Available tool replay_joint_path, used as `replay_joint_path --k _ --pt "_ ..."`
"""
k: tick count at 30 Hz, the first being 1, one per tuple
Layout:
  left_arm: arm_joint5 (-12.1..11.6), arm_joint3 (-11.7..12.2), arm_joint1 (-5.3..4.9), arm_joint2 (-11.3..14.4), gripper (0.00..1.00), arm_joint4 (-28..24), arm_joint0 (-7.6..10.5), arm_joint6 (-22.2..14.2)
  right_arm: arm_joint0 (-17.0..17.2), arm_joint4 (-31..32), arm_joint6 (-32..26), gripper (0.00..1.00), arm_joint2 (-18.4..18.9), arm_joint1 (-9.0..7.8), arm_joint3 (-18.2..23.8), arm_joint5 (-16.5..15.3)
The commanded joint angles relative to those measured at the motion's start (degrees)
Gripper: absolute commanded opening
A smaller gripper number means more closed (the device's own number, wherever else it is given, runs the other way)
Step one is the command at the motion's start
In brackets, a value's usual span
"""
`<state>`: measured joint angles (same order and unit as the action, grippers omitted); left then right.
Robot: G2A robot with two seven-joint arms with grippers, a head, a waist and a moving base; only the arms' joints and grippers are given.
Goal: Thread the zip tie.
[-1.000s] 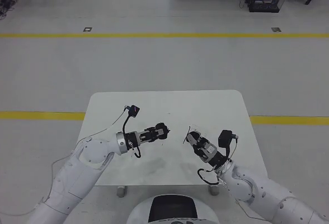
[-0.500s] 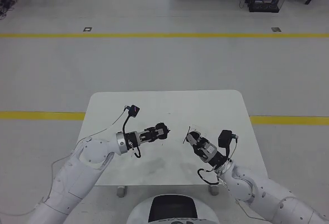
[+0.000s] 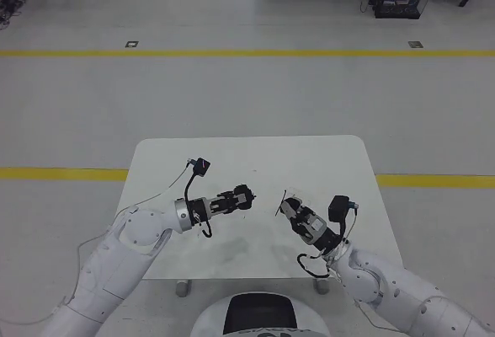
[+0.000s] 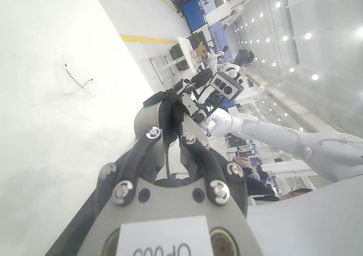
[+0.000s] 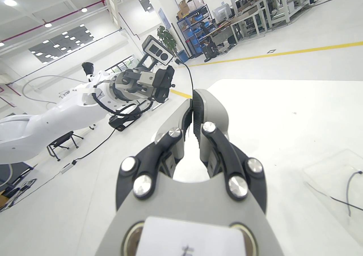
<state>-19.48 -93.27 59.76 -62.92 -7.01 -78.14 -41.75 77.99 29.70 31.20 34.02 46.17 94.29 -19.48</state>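
Note:
My right gripper [image 5: 193, 101] is shut on a thin black zip tie [image 5: 190, 75] that curves up and away from its fingertips. In the top view this gripper [image 3: 288, 205] hovers over the table's middle, with the tie [image 3: 282, 200] sticking out of it. A short gap away is my left gripper [image 3: 244, 198], facing it. The left gripper [image 4: 170, 101] is shut, and a black strand [image 4: 167, 155] of zip tie runs back between its fingers. From the right wrist view the left gripper [image 5: 164, 84] shows a small black tip poking out. I cannot tell whether both hold the same tie.
A clear flat tray [image 4: 68, 60] holding two spare black ties [image 4: 78, 84] lies on the white table [image 3: 247, 160]; the tray [image 5: 326, 166] is close by the right gripper. The table's far edge and corners are well away from the grippers.

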Motion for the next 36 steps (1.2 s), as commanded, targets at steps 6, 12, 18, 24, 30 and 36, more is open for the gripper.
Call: replay_joint_path --k 6,12,18,24,30,36 --pt "0.0 0.0 0.00 0.0 0.00 0.0 0.00 0.0 -0.5 0.7 5.6 0.00 -1.4 0.56 0.2 0.0" --pt "0.0 0.0 0.00 0.0 0.00 0.0 0.00 0.0 -3.5 4.9 13.8 0.00 -5.9 0.61 -1.2 0.0" --pt "0.0 0.0 0.00 0.0 0.00 0.0 0.00 0.0 -3.7 5.3 14.2 0.00 -6.1 0.58 -1.3 0.0" --pt "5.0 -2.2 -0.05 1.1 0.00 -0.2 -0.66 -0.7 -3.2 6.5 13.3 0.00 -5.3 0.94 -1.0 1.0" --pt "11.1 -5.6 -0.57 0.8 0.00 -2.0 -3.56 -1.8 -1.9 9.2 13.7 0.00 -4.0 1.81 -2.0 0.0" --pt "15.0 -7.4 -0.99 0.1 0.00 -2.5 -6.13 0.3 -1.2 11.2 13.9 0.00 -3.2 2.62 -2.2 0.0"
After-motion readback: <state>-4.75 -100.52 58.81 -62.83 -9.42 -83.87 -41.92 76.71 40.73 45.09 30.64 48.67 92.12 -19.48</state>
